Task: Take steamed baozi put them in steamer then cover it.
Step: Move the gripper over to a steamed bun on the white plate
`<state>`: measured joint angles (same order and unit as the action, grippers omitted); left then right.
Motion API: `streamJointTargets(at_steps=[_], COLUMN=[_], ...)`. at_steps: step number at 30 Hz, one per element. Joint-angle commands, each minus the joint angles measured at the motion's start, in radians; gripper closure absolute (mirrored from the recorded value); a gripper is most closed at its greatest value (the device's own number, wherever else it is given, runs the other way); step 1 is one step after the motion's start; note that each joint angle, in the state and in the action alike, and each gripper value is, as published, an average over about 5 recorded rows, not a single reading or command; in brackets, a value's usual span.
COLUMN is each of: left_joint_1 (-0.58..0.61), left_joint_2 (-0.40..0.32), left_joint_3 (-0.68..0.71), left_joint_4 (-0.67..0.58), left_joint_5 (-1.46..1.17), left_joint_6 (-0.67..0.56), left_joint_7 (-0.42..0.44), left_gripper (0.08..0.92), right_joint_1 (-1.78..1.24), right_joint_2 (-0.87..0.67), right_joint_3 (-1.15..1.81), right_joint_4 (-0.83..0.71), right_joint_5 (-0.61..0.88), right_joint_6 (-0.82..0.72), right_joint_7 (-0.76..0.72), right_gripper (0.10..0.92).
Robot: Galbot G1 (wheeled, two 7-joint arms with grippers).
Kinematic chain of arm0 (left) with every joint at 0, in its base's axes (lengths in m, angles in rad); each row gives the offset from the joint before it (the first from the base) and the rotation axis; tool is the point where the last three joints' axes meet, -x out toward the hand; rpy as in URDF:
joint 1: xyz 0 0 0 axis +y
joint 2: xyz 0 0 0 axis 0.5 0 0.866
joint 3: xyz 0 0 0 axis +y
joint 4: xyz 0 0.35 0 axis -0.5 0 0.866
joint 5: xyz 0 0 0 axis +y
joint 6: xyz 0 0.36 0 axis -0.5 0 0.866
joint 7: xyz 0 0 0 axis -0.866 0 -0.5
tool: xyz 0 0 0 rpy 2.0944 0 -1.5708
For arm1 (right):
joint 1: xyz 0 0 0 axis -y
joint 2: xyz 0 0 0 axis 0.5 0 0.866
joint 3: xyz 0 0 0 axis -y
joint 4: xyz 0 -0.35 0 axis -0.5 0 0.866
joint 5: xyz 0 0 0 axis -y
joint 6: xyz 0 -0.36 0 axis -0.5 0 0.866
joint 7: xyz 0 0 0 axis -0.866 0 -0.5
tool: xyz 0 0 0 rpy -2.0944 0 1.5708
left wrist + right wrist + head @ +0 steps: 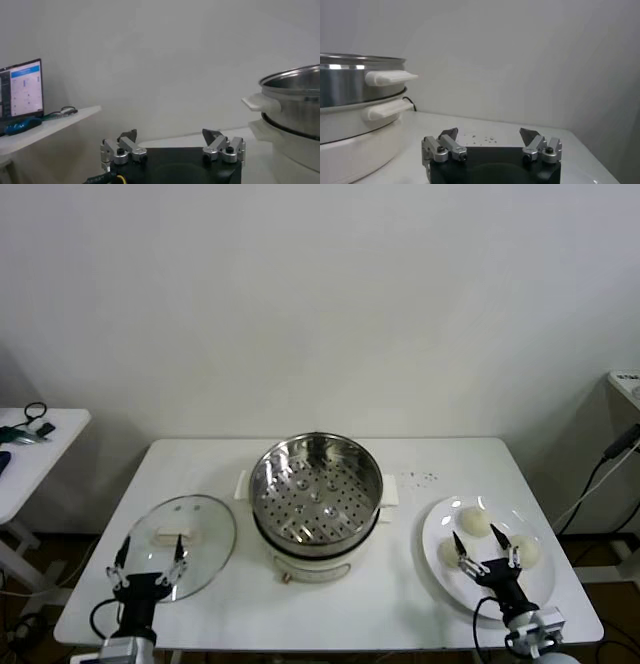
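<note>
The steamer [316,494], a shiny steel pot with a perforated floor on a cream base, stands open and empty at the table's middle. Three cream-white baozi lie on a white plate [436,529] at the right: one at the back [473,520], one at the right [527,551], one at the left [448,553]. My right gripper [477,541] is open well above the plate and the buns, holding nothing. My left gripper [150,562] is open and empty over the near edge of the glass lid [185,529]. The steamer also shows in the left wrist view [295,100] and the right wrist view [355,85].
A white side table [35,439] with cables stands at the far left; a lit screen [22,87] sits on it. Dark specks [418,477] lie on the white table [320,604] right of the steamer. A shelf edge [626,384] and cables are at the far right.
</note>
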<state>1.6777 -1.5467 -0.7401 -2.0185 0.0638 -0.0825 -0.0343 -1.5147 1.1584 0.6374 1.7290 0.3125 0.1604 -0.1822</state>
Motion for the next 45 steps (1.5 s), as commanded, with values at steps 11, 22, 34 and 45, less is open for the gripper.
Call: streamJointTargets(at_steps=[11, 22, 34, 45], left_joint_1=[0.002, 0.0, -0.006, -0.013], left_joint_2=[0.023, 0.034, 0.046, 0.052], left_joint_3=[0.005, 0.015, 0.024, 0.023], left_joint_4=[-0.006, 0.005, 0.015, 0.02], left_joint_5=[-0.014, -0.022, -0.033, -0.034], left_joint_6=[0.005, 0.005, 0.013, 0.02], left_joint_7=[-0.006, -0.009, -0.022, -0.024], left_gripper=[0.177, 0.177, 0.177, 0.177], right_joint_1=[0.201, 0.435, 1.026, 1.485], right_joint_2=[-0.332, -0.674, -0.752, -0.594], right_joint_3=[0.003, -0.139, -0.74, -1.296], right_joint_4=[-0.057, -0.217, -0.4, -0.578], right_joint_5=[-0.203, -0.309, -0.508, -0.478], right_joint_6=[-0.283, -0.248, -0.156, -0.177], right_joint_7=[-0.434, -0.771, -0.929, -0.958], right_gripper=[0.203, 0.203, 0.203, 0.203])
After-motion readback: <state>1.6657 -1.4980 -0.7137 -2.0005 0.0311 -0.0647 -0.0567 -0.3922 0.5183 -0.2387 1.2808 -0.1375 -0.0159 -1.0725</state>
